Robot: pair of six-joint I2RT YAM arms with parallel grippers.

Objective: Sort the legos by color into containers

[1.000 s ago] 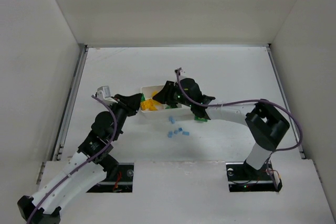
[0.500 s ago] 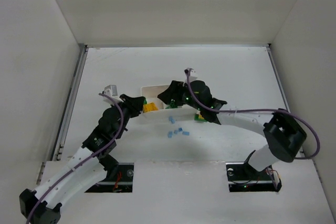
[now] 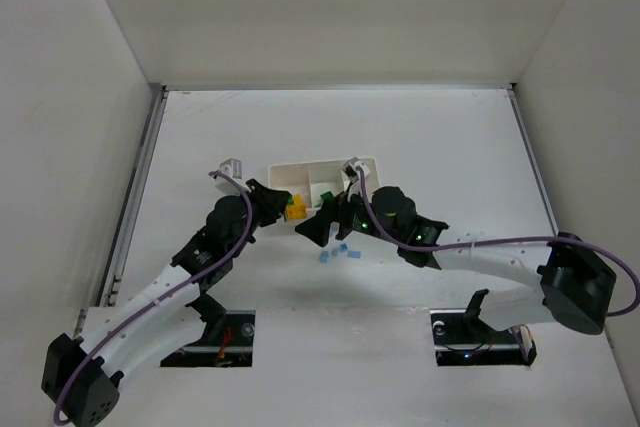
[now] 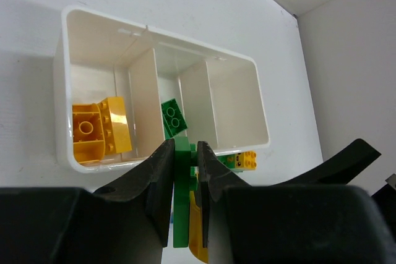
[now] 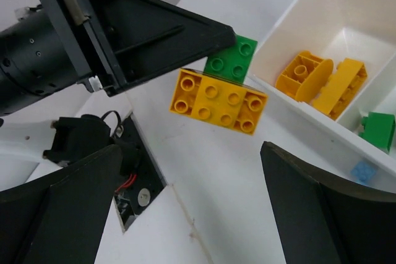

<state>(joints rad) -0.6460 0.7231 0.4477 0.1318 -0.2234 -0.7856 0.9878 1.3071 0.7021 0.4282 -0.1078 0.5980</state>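
Note:
My left gripper (image 4: 184, 165) (image 3: 283, 209) is shut on a green brick (image 4: 180, 208) that carries a yellow-orange brick (image 5: 218, 100) (image 3: 297, 211), held in the air in front of the white tray (image 3: 300, 171) (image 4: 235, 128). My right gripper (image 5: 198, 214) (image 3: 312, 230) stands wide open just below that stack, with nothing between its fingers. The containers are the tray's three compartments. The left one holds yellow-orange bricks (image 4: 99, 131) (image 5: 322, 78), the middle one a green brick (image 4: 173, 117) (image 5: 377, 129). Light blue legos (image 3: 340, 253) lie on the table near the tray.
A small yellow and green piece (image 4: 244, 161) shows just past my left jaws at the tray's near wall. The two arm bases and their dark mounting cut-outs (image 3: 225, 332) line the table's near edge. White walls enclose the table on three sides.
My right gripper has opened wide and drawn back from over the tray toward the near side. My left gripper has moved right with the green and yellow stack still in it.

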